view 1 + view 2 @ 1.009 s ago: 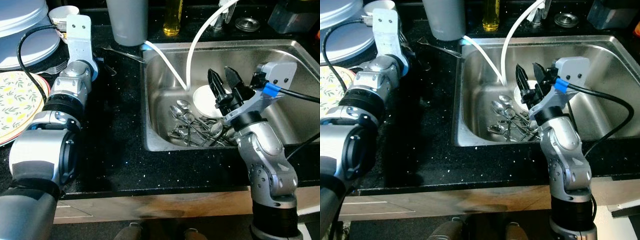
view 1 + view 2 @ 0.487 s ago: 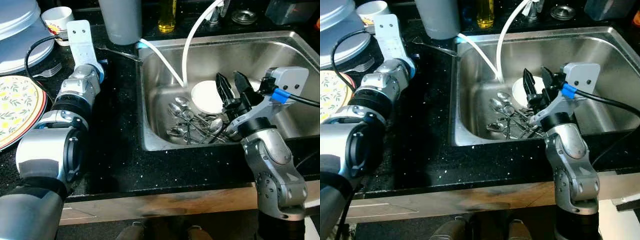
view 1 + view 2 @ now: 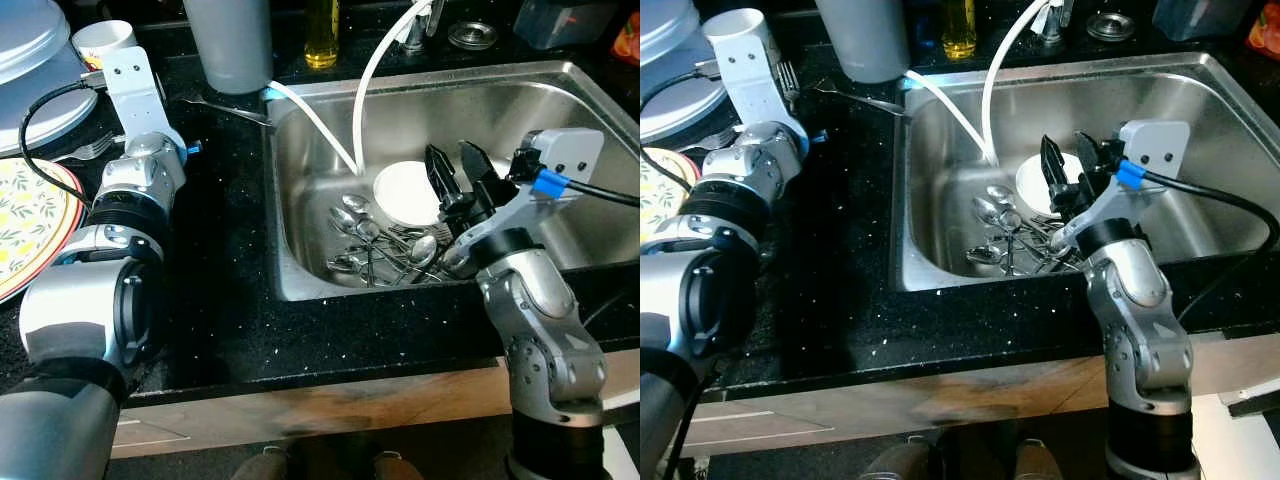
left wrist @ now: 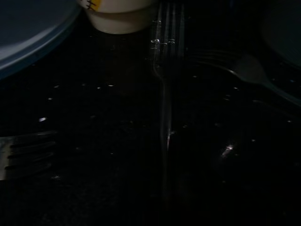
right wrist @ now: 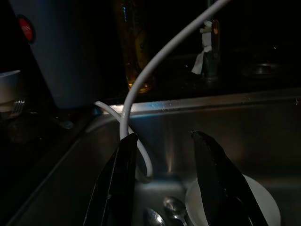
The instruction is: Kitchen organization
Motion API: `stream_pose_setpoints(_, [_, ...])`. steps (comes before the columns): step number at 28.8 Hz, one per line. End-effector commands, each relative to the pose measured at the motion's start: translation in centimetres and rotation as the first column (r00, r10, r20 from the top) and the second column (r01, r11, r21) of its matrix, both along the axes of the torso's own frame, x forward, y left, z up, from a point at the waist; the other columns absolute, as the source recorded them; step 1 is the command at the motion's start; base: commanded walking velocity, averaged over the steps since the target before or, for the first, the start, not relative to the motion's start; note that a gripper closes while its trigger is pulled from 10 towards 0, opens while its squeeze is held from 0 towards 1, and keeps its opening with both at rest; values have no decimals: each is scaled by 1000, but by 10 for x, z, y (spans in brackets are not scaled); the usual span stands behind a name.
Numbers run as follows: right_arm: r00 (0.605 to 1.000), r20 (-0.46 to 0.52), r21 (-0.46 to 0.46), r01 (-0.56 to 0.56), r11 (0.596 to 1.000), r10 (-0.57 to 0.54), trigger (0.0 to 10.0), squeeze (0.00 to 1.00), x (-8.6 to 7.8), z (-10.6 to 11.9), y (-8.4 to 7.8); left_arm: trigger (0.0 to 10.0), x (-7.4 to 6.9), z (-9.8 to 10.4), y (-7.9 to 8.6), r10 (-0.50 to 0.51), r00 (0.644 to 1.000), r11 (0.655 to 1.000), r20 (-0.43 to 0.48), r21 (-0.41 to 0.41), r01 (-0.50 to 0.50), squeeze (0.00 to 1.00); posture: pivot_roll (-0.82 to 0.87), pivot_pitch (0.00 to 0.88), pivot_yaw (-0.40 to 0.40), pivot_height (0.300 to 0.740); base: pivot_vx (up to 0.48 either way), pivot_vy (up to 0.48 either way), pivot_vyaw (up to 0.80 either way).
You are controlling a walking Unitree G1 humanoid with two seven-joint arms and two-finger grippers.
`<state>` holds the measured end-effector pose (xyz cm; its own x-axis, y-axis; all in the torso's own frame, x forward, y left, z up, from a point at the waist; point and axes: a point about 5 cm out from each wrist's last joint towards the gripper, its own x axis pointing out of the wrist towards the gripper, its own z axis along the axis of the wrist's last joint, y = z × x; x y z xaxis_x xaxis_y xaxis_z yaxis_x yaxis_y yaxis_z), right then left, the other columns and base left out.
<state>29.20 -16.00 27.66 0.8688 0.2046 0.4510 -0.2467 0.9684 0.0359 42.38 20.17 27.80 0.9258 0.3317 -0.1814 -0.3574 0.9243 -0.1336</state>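
The stainless steel sink (image 3: 560, 110) is set into a black speckled bench (image 3: 220, 300). On the sink floor lies a heap of spoons (image 3: 385, 245), and just behind the heap, touching its far edge, sits a white bowl (image 3: 400, 192). A white hose (image 3: 375, 70) arcs down from the tap at the sink's back rim and loops on the sink floor just beside the bowl, then runs back up to the sink's back left corner.

The right end effector (image 3: 461, 177) hangs over the sink, above the bowl's right edge and the spoons, its two black fingers (image 5: 121, 183) spread apart with nothing between them. In the right wrist view the bowl and two spoon bowls lie below the fingertips.

The left arm lies stretched over the bench to the left of the sink, its wrist reaching toward the back. Whether the left end effector is spread or pressed together I cannot tell. The dark left wrist view shows a fork (image 4: 164, 70) on the bench below a white cup (image 4: 120, 16), and another fork's tines (image 4: 26, 157) to one side.

Behind the sink's left corner stands a grey tumbler (image 3: 228, 42), with a bottle of yellow liquid (image 3: 321, 32) beside it. A fork lies on the bench at the sink's back left corner. Well left of the sink sit a floral plate (image 3: 30, 225) and a stack of white plates (image 3: 40, 60).
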Motion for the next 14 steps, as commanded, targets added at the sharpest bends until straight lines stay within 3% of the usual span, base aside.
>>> stream_pose_setpoints(1, [1000,7,-2,-11,1000,11,10000,0,0,0,1,0,-8,-49,7,24,979,999,-203,-40,-32,0,32,196,85,740,0,0,0])
stream_pose_setpoints(6, [1000,12,-1,-14,1000,15,10000,0,4,1,0,0,-7,-48,3,38,979,999,-201,10,-37,0,39,185,80,740,0,0,0])
stream_pose_setpoints(8, [1000,13,-2,-15,1000,15,10000,0,6,1,-1,0,-5,-42,-2,25,986,999,-165,41,-18,0,42,176,75,740,0,0,0])
stream_pose_setpoints(10, [1000,16,-1,-18,1000,18,10000,0,7,2,-1,0,-2,-26,-9,-11,998,994,-64,111,18,0,47,171,69,740,0,0,0])
stream_pose_setpoints(11, [1000,19,-1,-20,1000,20,10000,0,8,2,-1,6980,-2,-16,-11,-15,1000,985,10,174,13,0,54,166,62,740,0,0,0])
stream_pose_setpoints(12, [1000,19,-1,-20,1000,20,10000,0,8,2,-1,6980,-2,-16,-11,-15,1000,985,10,174,13,0,54,166,62,740,0,0,0])
stream_pose_setpoints(13, [999,24,-1,-24,1000,24,10000,0,9,3,-1,10000,-3,-6,-12,-16,997,972,80,236,-3,0,59,160,55,740,0,0,0])
stream_pose_setpoints(14, [999,24,-1,-24,1000,24,10000,0,9,3,-1,10000,-3,-6,-12,-16,997,972,80,236,-3,0,59,160,55,740,0,0,0])
